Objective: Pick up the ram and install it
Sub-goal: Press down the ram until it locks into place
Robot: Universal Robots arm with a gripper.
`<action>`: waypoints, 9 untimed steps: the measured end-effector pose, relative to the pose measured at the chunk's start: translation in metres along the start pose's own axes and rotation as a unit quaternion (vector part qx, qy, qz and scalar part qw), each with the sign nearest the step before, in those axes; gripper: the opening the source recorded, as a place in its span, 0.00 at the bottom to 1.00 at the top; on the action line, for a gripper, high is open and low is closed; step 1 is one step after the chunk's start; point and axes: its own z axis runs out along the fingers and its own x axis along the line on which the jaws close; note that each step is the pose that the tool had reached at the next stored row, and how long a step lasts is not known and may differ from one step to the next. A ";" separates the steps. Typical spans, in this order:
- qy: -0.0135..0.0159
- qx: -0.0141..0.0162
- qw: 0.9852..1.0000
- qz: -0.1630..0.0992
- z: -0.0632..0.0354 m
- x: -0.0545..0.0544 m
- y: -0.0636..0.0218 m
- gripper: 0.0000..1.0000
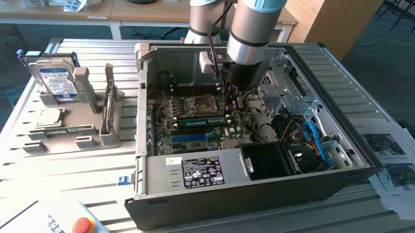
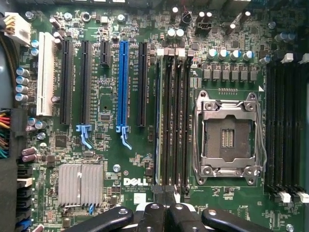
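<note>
From the exterior view, the arm reaches down into the open computer case (image 1: 259, 191). The gripper (image 1: 229, 101) is low over the board, beside the processor socket (image 1: 198, 104). The ram (image 1: 201, 121) is a green stick that looks to be standing in a slot just in front of that socket. The gripper is near its end on the exterior view's right. Whether the tips actually touch the stick I cannot tell, because the wrist body covers the contact. I also cannot see if the slot latches have closed.

From the wrist view, the gripper (image 2: 164, 205) has its two fingers pressed together with nothing pinched between them. They sit at one end of the memory slots (image 2: 176, 116), near the Dell lettering. A pale bluish line along the outermost slot may be the ram (image 2: 158, 116) seen edge-on, but that is hard to be sure of. The fingers hide that end of the slots.

As I read it, this is the seating stage. Doing it well means pushing straight down along the slot line, square over the stick's top edge and evenly at each end. A sideways lean could bend the board or leave one end riding high.
</note>
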 end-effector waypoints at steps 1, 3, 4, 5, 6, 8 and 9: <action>0.000 0.000 1.000 0.000 0.0003 0.000 0.0000 0.10; 0.000 0.000 1.000 0.000 0.0003 0.000 0.0000 0.10; 0.000 0.000 1.000 0.000 0.0004 0.000 0.0000 0.10; 0.000 0.000 1.000 0.000 0.0004 0.000 0.0000 0.10; 0.000 0.000 1.000 0.000 0.0008 0.000 0.0000 0.10; 0.000 0.001 1.000 0.000 0.0038 0.000 0.0000 0.10; 0.000 0.001 1.000 0.000 0.0049 0.000 -0.0001 0.10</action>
